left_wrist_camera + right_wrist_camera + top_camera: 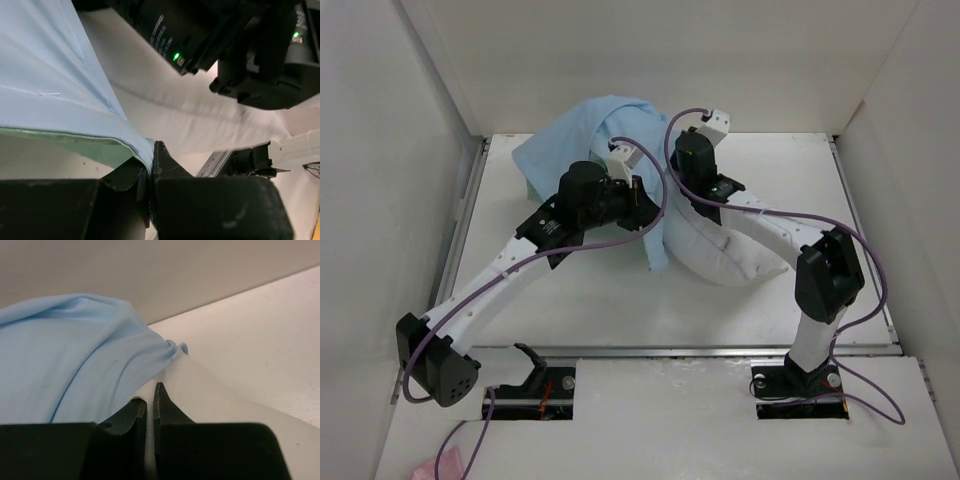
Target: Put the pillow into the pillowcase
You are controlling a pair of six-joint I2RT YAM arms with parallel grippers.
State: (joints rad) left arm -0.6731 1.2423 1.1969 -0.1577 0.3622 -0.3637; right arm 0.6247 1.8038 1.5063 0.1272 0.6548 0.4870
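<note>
The light-blue pillowcase [582, 132] lies bunched at the back centre of the table. The white pillow [725, 252] lies to its right, and its far end meets the pillowcase's edge. My left gripper [645, 200] is shut on the hemmed edge of the pillowcase [60, 95]; in the left wrist view the left gripper [151, 150] has the blue cloth draped over one finger. My right gripper [682, 144] sits at the pillow's far end. In the right wrist view the right gripper [152, 392] is shut on white pillow fabric [200, 395], with the pillowcase [75, 360] draped just left of it.
White enclosure walls [410, 150] stand close on the left, back and right. A metal rail [670, 351] runs along the table's front edge. Purple cables [865, 390] loop off both arms. The right arm's black wrist [250, 45] hangs close above the left gripper.
</note>
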